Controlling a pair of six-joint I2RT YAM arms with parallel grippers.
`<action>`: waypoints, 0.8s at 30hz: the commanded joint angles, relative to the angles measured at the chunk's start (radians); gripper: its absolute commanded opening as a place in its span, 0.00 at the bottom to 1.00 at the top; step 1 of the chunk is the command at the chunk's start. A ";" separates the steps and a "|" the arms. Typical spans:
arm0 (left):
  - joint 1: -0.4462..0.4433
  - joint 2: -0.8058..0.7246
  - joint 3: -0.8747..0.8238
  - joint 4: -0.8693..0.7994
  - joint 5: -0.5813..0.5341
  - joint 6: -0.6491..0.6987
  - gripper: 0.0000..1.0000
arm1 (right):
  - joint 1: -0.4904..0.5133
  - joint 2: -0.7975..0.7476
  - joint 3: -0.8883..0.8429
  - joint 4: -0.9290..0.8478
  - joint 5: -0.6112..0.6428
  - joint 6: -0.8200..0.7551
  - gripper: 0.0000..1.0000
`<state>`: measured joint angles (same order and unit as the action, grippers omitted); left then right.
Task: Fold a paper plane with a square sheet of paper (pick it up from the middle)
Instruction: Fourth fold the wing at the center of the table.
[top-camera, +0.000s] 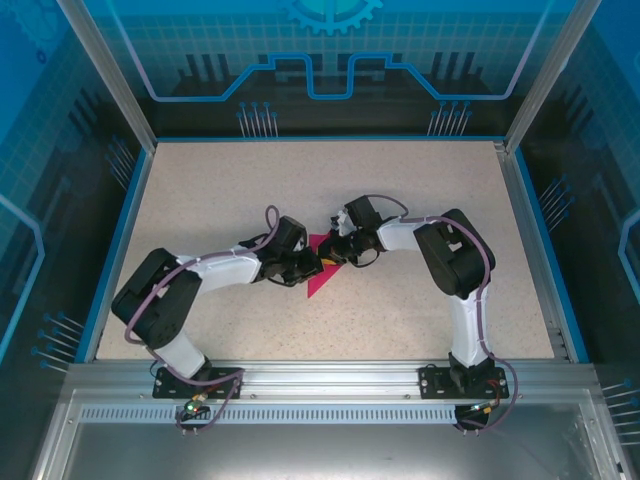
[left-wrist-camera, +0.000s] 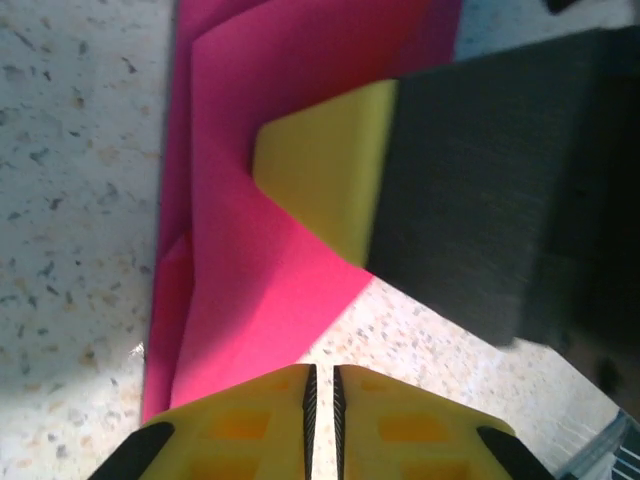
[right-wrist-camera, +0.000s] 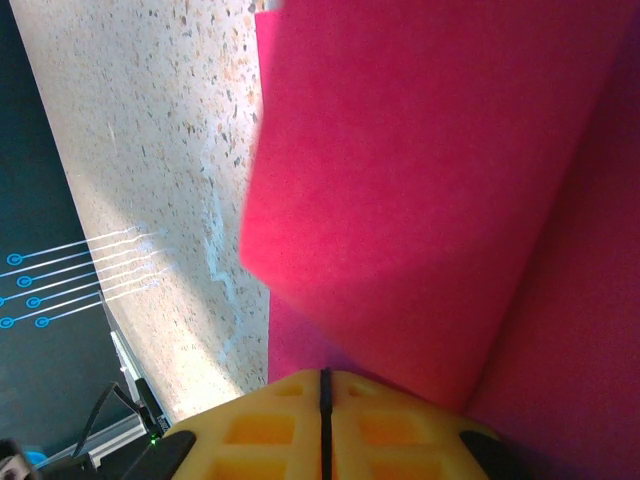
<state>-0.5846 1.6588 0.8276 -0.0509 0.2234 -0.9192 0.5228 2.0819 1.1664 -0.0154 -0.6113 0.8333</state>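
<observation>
Paper plane mostly hidden from above, wrist views show right fingers clenched on flap, left fingers slightly apart.

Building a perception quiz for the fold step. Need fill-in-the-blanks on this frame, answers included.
1. The thin magenta-pink paper sheet lies partly ____ on the speckled beige table.
2. In the left wrist view, a yellow fingertip of the ____ arm rests on that paper.
3. The right gripper has its jaws ____.

Missing words: folded; right; shut.
</observation>
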 joint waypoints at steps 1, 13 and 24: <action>0.000 0.050 0.007 0.045 -0.027 -0.028 0.15 | -0.008 0.081 -0.020 -0.091 0.094 -0.013 0.09; -0.002 0.041 -0.119 -0.050 -0.136 -0.033 0.05 | -0.009 0.011 0.017 -0.074 0.039 -0.034 0.08; -0.003 0.054 -0.105 -0.069 -0.131 0.013 0.02 | 0.043 -0.052 0.073 -0.152 0.073 -0.114 0.00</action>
<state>-0.5858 1.6764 0.7422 0.0349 0.1345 -0.9360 0.5339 2.0392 1.1984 -0.1059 -0.5716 0.7570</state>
